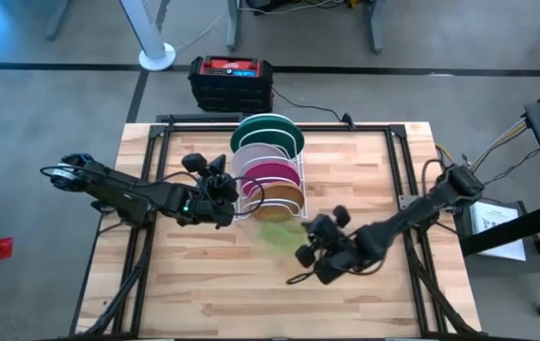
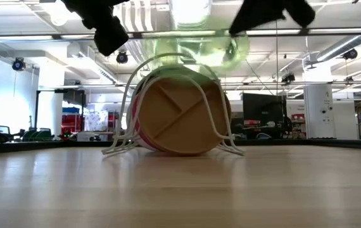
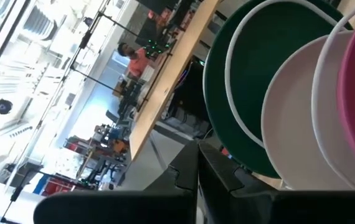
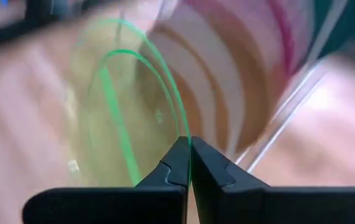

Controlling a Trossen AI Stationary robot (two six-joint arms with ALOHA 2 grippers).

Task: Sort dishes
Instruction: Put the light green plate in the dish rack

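A white wire rack stands at the table's middle. It holds a dark green plate, a white plate, a magenta plate and a brown divided plate, all on edge. Just off the rack's near side, my right gripper is shut on a translucent lime-green plate, which hangs blurred in the air. My left gripper is shut beside the rack's left side, facing the green plate and the white plate. My right gripper pinches the lime-green plate's rim between its two fingers. The fingers come from the table's right side, slanting down. The plate is lifted clear of the table, tilted up on edge, and reaches away from the fingers toward the rack.
A black and red box sits just beyond the table's far edge, with a white fan base on the floor to its left. Bare wood lies on the near side of the rack and at the table's left.
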